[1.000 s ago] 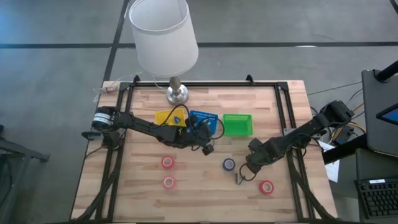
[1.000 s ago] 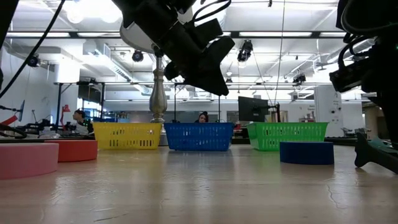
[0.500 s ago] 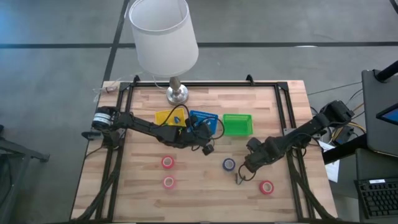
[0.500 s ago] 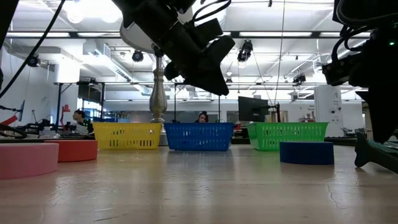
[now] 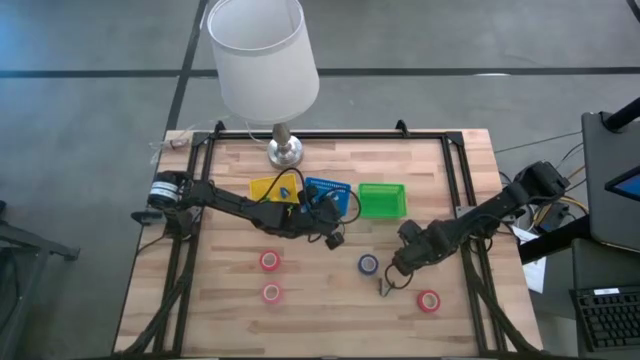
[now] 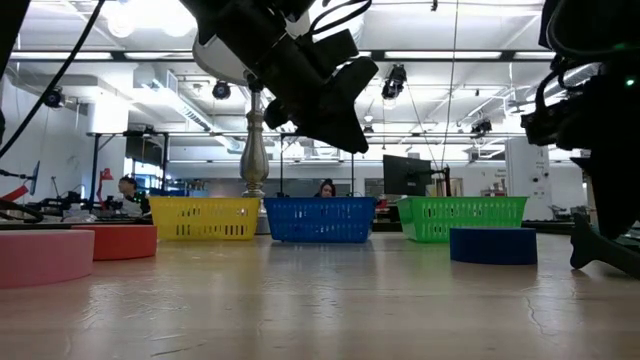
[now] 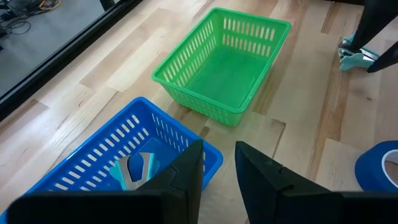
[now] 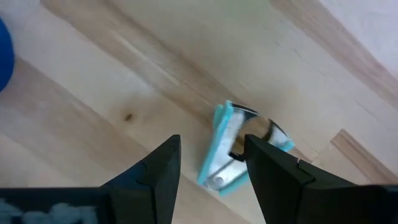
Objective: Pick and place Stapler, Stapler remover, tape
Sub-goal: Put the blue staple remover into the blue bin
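A teal-and-metal staple remover [image 8: 233,149] lies on the wood near the table's right front [image 5: 383,287]. My right gripper [image 8: 211,163] hangs open just above it, the right finger over it and the left beside it; I cannot tell whether they touch. My left gripper [image 7: 218,171] is open in the air by the blue tray's near right corner [image 5: 335,238]. The blue tray [image 7: 93,163] holds a second staple remover [image 7: 134,172]. The blue tape [image 5: 368,264] and three red tapes [image 5: 269,261] [image 5: 271,293] [image 5: 428,301] lie flat on the table.
Yellow [image 5: 272,190], blue [image 5: 328,190] and green [image 5: 382,199] trays stand in a row mid-table; the green one [image 7: 227,59] is bare inside. A lamp [image 5: 283,150] with a white shade stands at the far edge. Black rails frame the table [image 5: 460,170].
My right arm has shifted slightly, and in the low view it has moved a little to the left. The tapes, the trays and my left arm have kept still.
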You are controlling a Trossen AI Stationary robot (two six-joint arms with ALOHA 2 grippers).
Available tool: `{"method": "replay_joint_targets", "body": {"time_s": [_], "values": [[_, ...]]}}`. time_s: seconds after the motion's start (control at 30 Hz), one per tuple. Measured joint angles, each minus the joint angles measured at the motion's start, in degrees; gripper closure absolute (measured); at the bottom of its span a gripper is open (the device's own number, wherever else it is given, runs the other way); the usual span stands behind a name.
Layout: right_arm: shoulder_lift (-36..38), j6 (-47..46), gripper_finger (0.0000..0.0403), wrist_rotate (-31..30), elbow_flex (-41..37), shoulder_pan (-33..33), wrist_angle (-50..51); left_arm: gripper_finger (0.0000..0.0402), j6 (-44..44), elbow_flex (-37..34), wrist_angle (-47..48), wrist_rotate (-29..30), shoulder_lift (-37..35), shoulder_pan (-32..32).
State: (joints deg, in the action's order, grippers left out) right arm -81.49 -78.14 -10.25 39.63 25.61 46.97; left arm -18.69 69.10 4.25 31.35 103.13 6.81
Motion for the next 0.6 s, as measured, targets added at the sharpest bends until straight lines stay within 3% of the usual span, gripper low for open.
{"method": "replay_joint_targets", "body": {"time_s": [0.3, 0.6], "values": [[0.0, 8.53, 0.0239, 0.03, -3.0, -0.13, -11.57, 0.0305, -0.01, 0.0, 0.0, 0.0, 0.0, 0.0], [-0.02, 14.17, 0.0325, 2.02, -2.66, -0.15, -13.06, 0.0305, -0.01, 0.0, 0.02, -0.17, 0.0, 0.05]]}}
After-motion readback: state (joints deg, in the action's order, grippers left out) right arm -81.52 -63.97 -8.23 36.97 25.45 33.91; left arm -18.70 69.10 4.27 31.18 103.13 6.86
